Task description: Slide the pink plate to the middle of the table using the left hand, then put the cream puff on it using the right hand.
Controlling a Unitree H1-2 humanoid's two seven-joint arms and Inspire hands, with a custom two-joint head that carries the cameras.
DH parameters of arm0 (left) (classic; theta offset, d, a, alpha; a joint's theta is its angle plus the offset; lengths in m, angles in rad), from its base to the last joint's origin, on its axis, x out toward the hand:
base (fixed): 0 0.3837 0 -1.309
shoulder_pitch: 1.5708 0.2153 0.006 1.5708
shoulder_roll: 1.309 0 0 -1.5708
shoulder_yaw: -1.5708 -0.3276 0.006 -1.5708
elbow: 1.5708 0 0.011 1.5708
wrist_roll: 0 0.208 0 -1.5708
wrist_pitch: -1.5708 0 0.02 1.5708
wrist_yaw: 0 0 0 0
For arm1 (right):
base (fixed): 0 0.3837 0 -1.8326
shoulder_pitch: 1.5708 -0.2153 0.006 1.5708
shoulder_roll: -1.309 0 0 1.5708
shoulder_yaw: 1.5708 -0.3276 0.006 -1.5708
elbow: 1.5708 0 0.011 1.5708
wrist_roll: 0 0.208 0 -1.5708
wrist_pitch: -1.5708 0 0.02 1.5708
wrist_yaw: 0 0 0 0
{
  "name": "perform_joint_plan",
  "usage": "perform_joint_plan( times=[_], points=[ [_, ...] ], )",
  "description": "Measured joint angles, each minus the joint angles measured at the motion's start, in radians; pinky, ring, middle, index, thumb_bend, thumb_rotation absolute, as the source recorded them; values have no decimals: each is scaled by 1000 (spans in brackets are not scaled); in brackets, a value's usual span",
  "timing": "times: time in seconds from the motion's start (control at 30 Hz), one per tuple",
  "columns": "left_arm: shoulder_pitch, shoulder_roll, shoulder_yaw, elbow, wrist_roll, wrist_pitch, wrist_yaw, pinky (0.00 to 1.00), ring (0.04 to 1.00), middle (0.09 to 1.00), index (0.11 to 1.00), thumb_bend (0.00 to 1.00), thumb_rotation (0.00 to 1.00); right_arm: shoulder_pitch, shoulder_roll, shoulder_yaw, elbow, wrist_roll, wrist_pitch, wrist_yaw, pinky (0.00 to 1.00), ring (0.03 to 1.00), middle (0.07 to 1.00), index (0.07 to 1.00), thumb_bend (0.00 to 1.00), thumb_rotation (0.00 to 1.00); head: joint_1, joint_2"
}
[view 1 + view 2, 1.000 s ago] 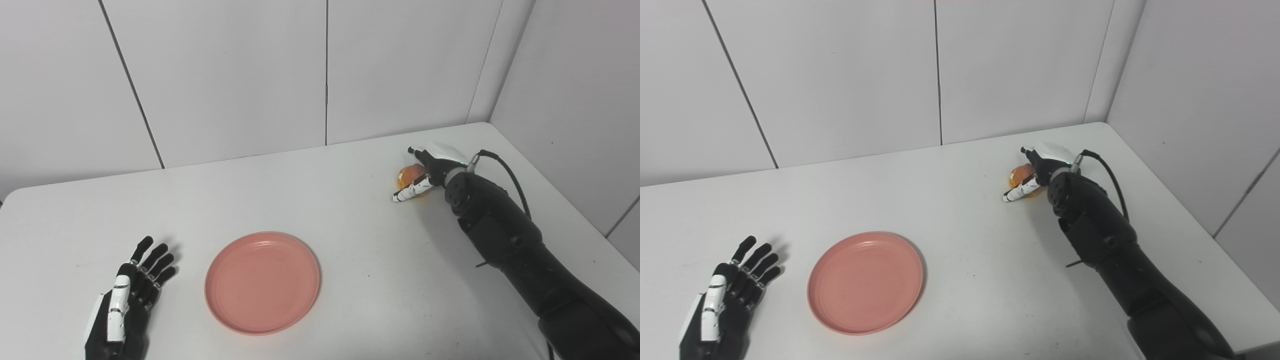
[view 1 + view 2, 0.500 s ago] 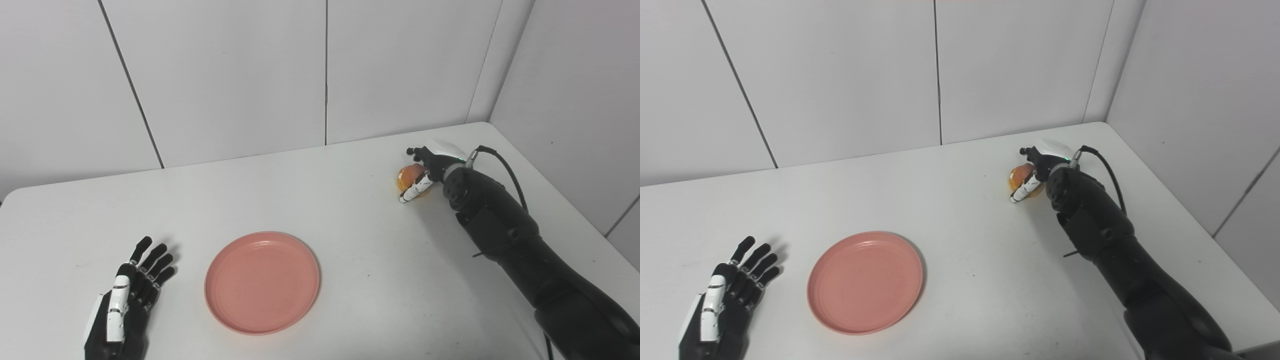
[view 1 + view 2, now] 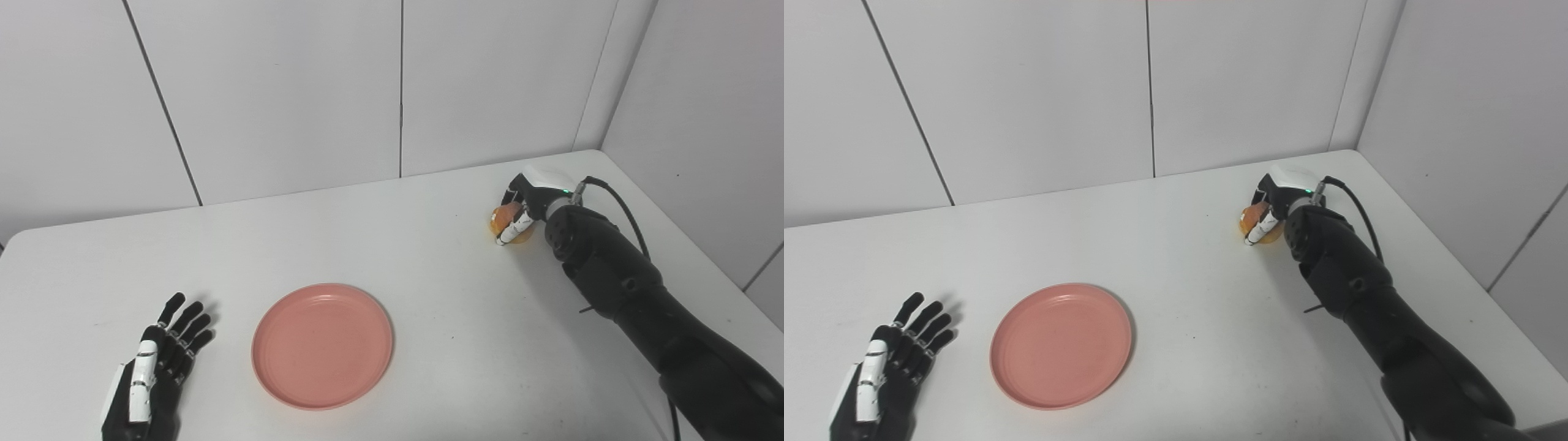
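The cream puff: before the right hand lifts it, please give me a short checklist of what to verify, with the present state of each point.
1. Right hand closed around the cream puff: ok, fingers and thumb wrap it.
2. Grip firm enough to lift: cannot tell.
3. Cream puff off the table: not ok, it seems to rest there.
4. Pink plate bare and ready: ok, nothing lies on it.
5. Left hand clear of the plate: ok, open, flat on the table beside it.
6. Path from puff to plate free: ok, only bare tabletop between them.
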Motion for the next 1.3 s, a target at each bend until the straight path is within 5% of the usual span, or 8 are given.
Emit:
perform_joint_plan(
  times=[0.2, 0.4, 0.9, 1.3],
  points=[
    [0, -1, 0, -1, 0, 0, 0, 901, 899, 907, 914, 472, 1000, 3, 0, -3, -6, 2, 0, 0, 407, 501, 518, 477, 526, 0, 6, 0],
    [2, -5, -1, -7, 1, 2, 2, 907, 906, 914, 923, 473, 1000, 22, -6, -6, -50, 3, 0, 1, 337, 411, 450, 513, 527, 0, 18, -2],
    [9, -16, -11, -22, 6, 7, 17, 946, 921, 918, 915, 430, 1000, 45, -25, -26, -401, -7, 33, 102, 371, 452, 451, 522, 526, 0, 49, -5],
    [21, -65, -40, -52, 57, 12, 60, 964, 938, 935, 925, 396, 1000, 44, 65, -17, -638, -5, 56, 198, 417, 479, 486, 490, 529, 0, 127, -6]
  ],
)
